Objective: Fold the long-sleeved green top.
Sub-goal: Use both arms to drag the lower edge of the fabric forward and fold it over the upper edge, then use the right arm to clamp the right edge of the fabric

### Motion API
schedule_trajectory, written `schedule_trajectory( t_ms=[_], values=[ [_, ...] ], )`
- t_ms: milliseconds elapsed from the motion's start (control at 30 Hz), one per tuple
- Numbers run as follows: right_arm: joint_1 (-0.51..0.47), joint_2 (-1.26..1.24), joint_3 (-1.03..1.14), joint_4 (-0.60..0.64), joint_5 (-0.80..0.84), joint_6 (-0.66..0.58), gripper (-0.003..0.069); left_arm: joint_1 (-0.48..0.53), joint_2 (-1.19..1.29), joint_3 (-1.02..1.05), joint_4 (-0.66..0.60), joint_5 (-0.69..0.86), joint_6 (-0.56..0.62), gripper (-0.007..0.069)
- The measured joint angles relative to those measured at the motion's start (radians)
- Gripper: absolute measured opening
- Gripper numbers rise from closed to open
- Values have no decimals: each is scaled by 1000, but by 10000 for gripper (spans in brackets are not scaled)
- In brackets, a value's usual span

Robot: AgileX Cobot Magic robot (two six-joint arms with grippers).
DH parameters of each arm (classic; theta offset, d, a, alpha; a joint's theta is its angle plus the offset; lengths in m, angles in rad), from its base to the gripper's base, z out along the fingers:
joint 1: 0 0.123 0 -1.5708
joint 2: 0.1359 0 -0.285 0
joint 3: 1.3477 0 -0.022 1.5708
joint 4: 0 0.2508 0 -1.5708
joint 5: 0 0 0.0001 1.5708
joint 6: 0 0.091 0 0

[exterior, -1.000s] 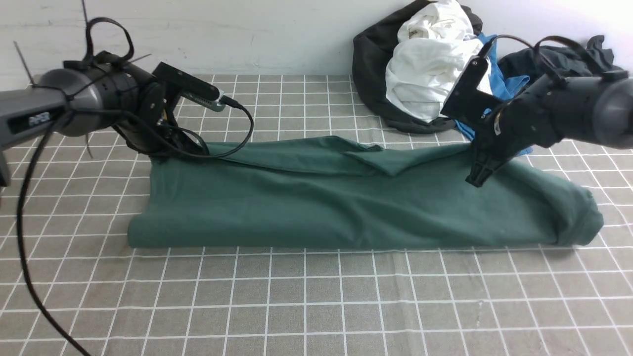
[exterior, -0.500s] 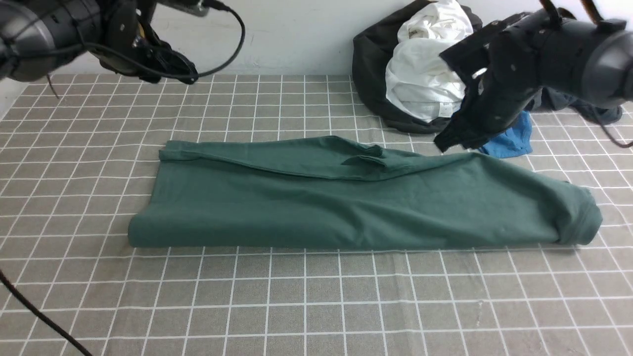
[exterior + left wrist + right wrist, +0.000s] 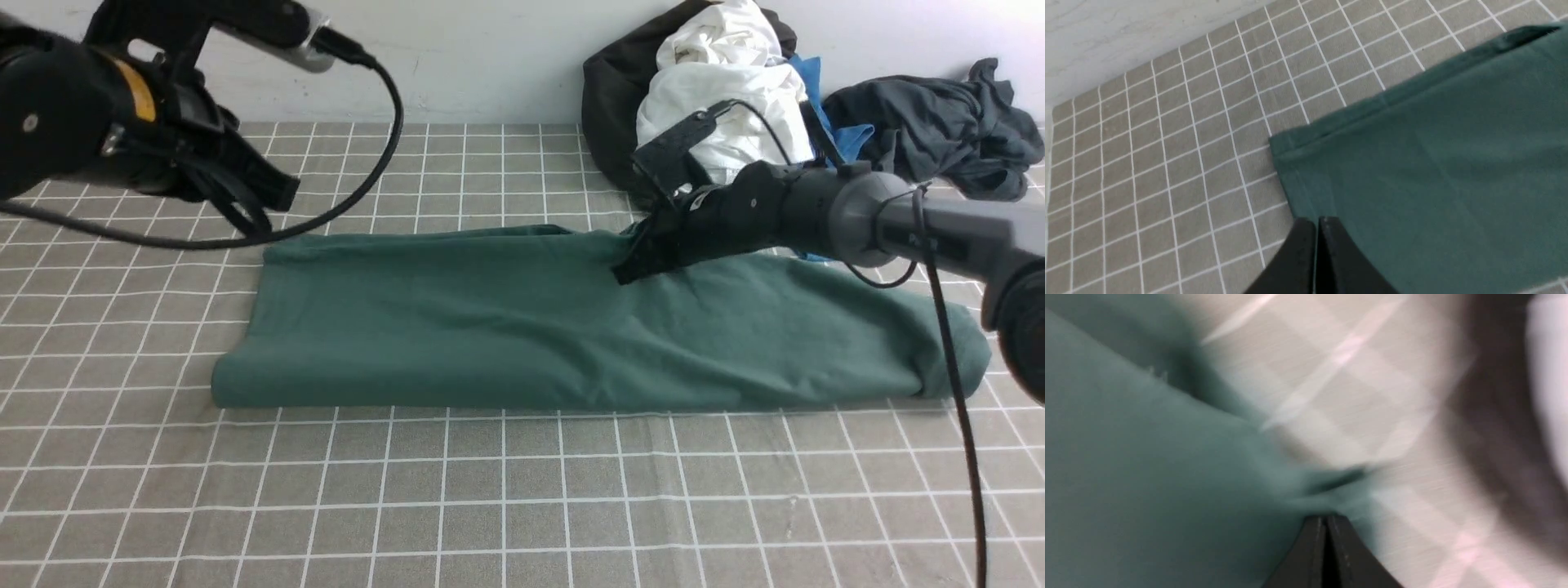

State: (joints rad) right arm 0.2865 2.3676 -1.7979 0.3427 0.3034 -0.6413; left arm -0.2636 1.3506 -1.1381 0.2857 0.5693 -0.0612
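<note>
The green long-sleeved top (image 3: 531, 335) lies folded into one long band across the checked table, its fold along the near edge. My left gripper (image 3: 269, 216) hangs shut above the band's far left corner, with nothing between its fingers. The left wrist view shows the closed tips (image 3: 1316, 221) over the hemmed edge of the top (image 3: 1433, 163). My right gripper (image 3: 624, 273) reaches low to the middle of the far edge. In the blurred right wrist view its tips (image 3: 1327, 517) are shut and rest against a small ridge of green cloth (image 3: 1147, 477). No cloth shows between them.
A heap of clothes sits at the back right by the wall: a black garment (image 3: 608, 106), a white one (image 3: 718, 106), a blue shirt (image 3: 849, 139) and a dark grey one (image 3: 931, 122). The left arm's cable (image 3: 392, 147) loops above the cloth. Checked tablecloth (image 3: 490, 506) stretches in front.
Both grippers let go of the far edge and rose. The left has stayed up near the far left corner. The right swung left to the middle of the far edge. Both have shut.
</note>
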Motion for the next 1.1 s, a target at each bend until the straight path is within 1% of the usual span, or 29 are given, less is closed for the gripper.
schedule_trajectory(
  t_ms=[67, 100, 133, 167, 200, 233, 267, 300, 333, 400, 467, 533, 567, 600, 633, 667, 700, 767, 800, 833, 867, 900, 967, 1000, 1067, 1100],
  values=[
    [-39, 1, -51, 0, 26, 68, -11, 0, -62, 51, 2, 24, 0, -8],
    [-42, -1, -56, -1, 40, 74, -11, 0, -62, 55, 2, 29, 0, -8],
    [-72, -30, -100, -15, 153, 123, -11, 0, -118, 98, 5, 69, 0, -8],
    [-74, -39, -103, -18, 169, 127, -10, 0, -129, 107, 5, 74, 0, -8],
    [-85, -76, -116, -36, 286, 148, -10, 0, -156, 131, 5, 112, 0, -8],
    [-88, -90, -119, -40, 304, 155, -10, 0, -164, 134, 5, 118, 0, -8],
    [-93, -146, -122, -73, 464, 175, -10, 0, -190, 169, 5, 173, 0, -8],
    [-93, -153, -122, -73, 482, 177, -10, 0, -193, 173, 5, 173, 0, -8],
    [-93, -197, -120, -113, 608, 184, -10, 0, -209, 203, 5, 213, 0, -8],
    [-96, -244, -95, -174, 791, 207, -10, 0, -222, 248, 2, 242, 0, -8],
    [-114, -262, -24, -243, 882, 271, -10, 0, -229, 285, -10, 238, -1, -8],
    [-152, -261, 71, -298, 905, 315, -10, 0, -232, 315, -34, 223, -1, -8],
    [-156, -261, 81, -303, 906, 317, -10, 0, -232, 319, -41, 219, -1, -8],
    [-190, -256, 149, -343, 909, 331, -10, 0, -232, 326, -64, 209, -1, -8],
    [-195, -256, 158, -343, 908, 332, -10, 0, -232, 326, -68, 209, -1, -8],
    [-240, -252, 218, -400, 888, 342, -10, 0, -235, 328, -91, 200, 1, -8],
    [-244, -250, 222, -408, 880, 344, -10, 0, -236, 328, -96, 198, 2, -8],
    [-299, -250, 237, -524, 825, 384, -10, 0, -244, 328, -107, 187, 2, -8],
    [-320, -250, 229, -600, 794, 429, -10, 0, -252, 328, -109, 185, 2, -8],
    [-327, -250, 223, -612, 792, 447, -10, 0, -252, 328, -109, 185, 2, -8],
    [-355, -251, 188, -703, 787, 528, -10, 0, -261, 328, -110, 184, 3, -8],
    [-369, -254, 162, -722, 795, 566, -10, 0, -264, 328, -110, 183, 3, -8],
    [-390, -273, 130, -703, 802, 623, -10, 0, -267, 328, -111, 182, 3, -8],
    [-403, -292, 122, -653, 797, 628, -8, 0, -267, 328, -111, 182, 3, -8],
    [-429, -328, 121, -490, 792, 594, -2, 0, -267, 328, -111, 182, 3, -8],
    [-451, -348, 121, -382, 797, 539, 9, 0, -267, 328, -111, 182, 3, -8]
  ],
)
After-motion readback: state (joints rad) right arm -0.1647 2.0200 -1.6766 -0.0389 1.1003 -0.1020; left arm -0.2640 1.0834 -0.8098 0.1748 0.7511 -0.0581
